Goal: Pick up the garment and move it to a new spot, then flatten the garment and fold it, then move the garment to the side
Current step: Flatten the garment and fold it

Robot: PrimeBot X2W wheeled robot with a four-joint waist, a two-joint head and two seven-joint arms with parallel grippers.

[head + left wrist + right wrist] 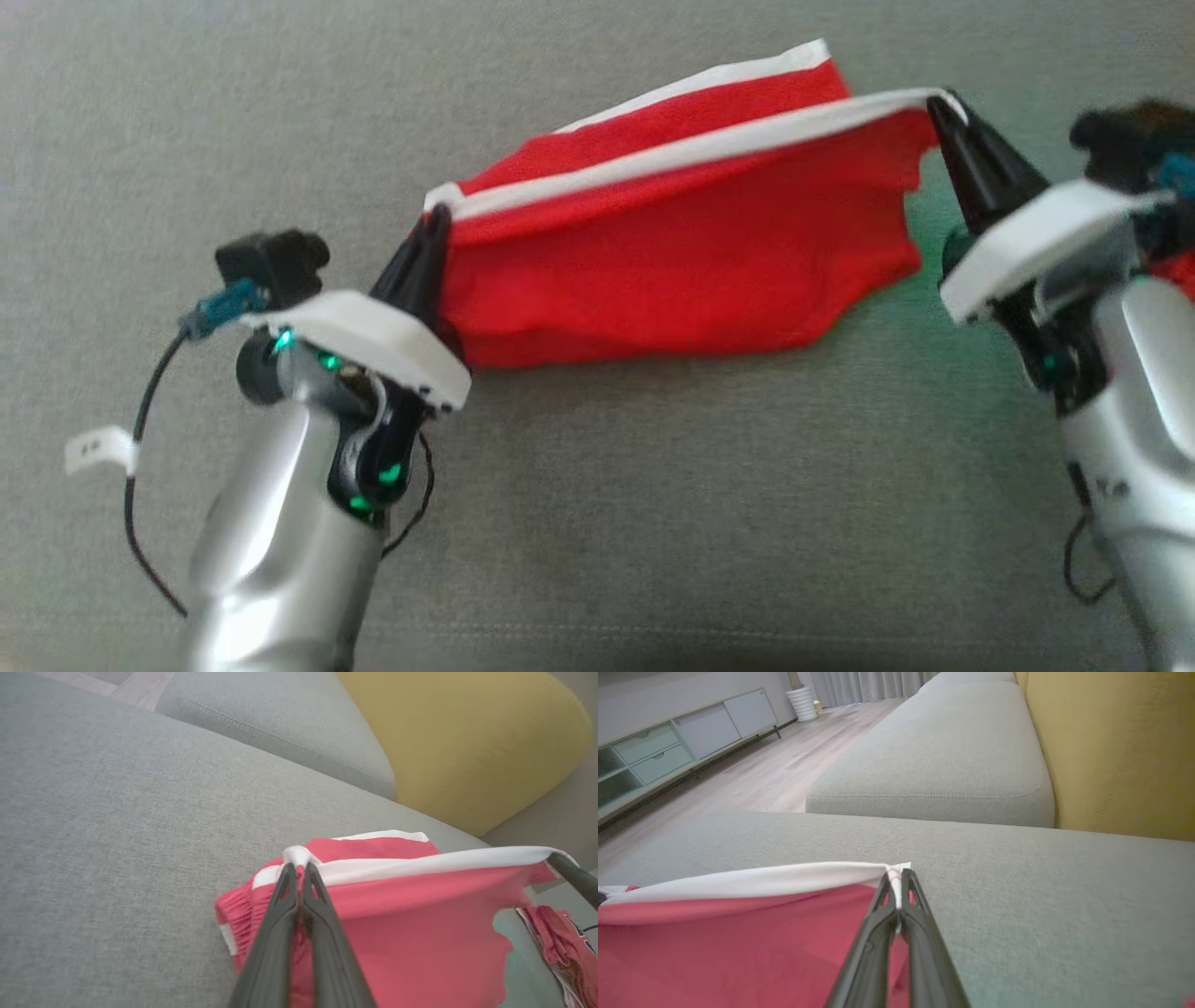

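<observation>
Your left gripper clamps one end of the white band, your right gripper the other end. The red knit garment hangs stretched between them over the grey woven sofa cushion. Rounded mustard cushion behind. Garment's rear layer is mostly hidden; a second red printed cloth is cut off by the frame edge.

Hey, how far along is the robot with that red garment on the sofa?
Done: the garment is gripped, with the left gripper and right gripper each shut on one end of its white band, which is pulled taut between them. In hand: it hangs spread over the grey cushion, lower edge seemingly resting there, probably being folded in half. Left: finishing the fold, moving it aside.
</observation>
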